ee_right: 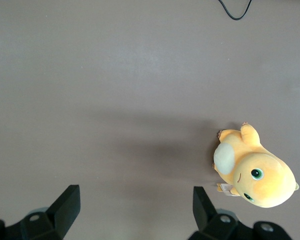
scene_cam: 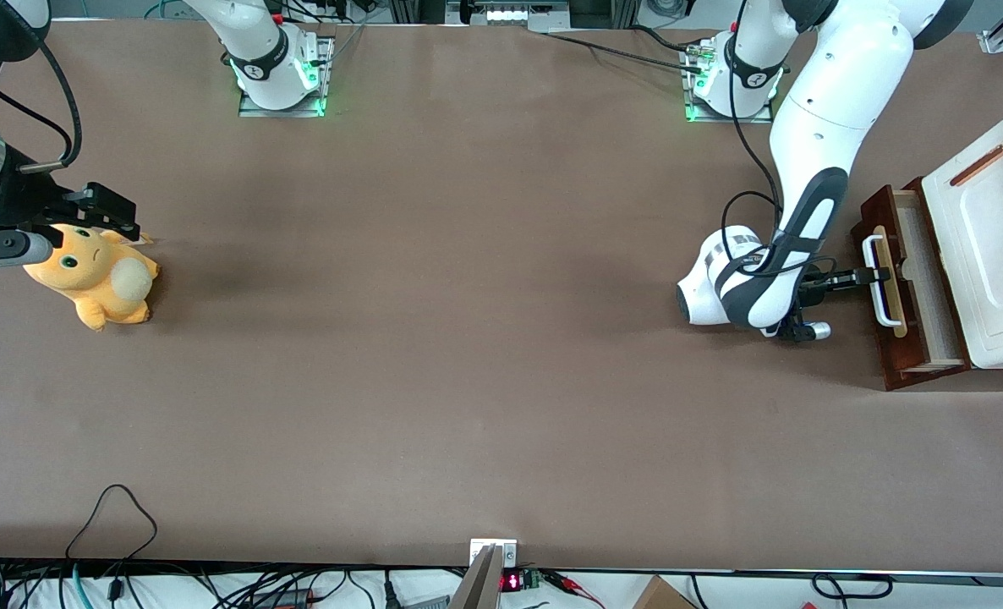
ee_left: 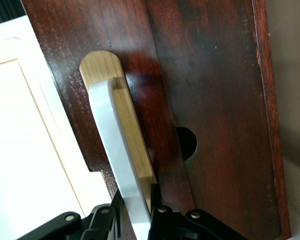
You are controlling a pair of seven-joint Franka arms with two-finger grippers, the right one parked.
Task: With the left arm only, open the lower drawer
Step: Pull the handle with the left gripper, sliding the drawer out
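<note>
Dark reddish-brown wood marks the lower drawer (scene_cam: 907, 288), which you will find at the working arm's end of the table, standing part-way out of the white cabinet (scene_cam: 996, 254), its pale wood inside showing between the front panel and the cabinet face. Your left arm (scene_cam: 806, 194) reaches down to it from its base, wrist low over the table, forearm angled toward the drawer front. Your gripper (scene_cam: 872, 276) sits at the white bar handle (scene_cam: 878, 283), roughly at mid-length of the bar. From the wrist camera you see the handle (ee_left: 117, 165) running over its pale wood strip (ee_left: 125, 115), with the two black fingers (ee_left: 162, 220) clamped on the bar, one on each side of it, touching it. The drawer front (ee_left: 210, 115) fills most of that view, with a round notch in the edge of an adjoining dark board. Far off, toward the parked arm's end of the table, a yellow plush toy (scene_cam: 95, 279) lies on the brown table (scene_cam: 468, 338), well apart from the drawer.
</note>
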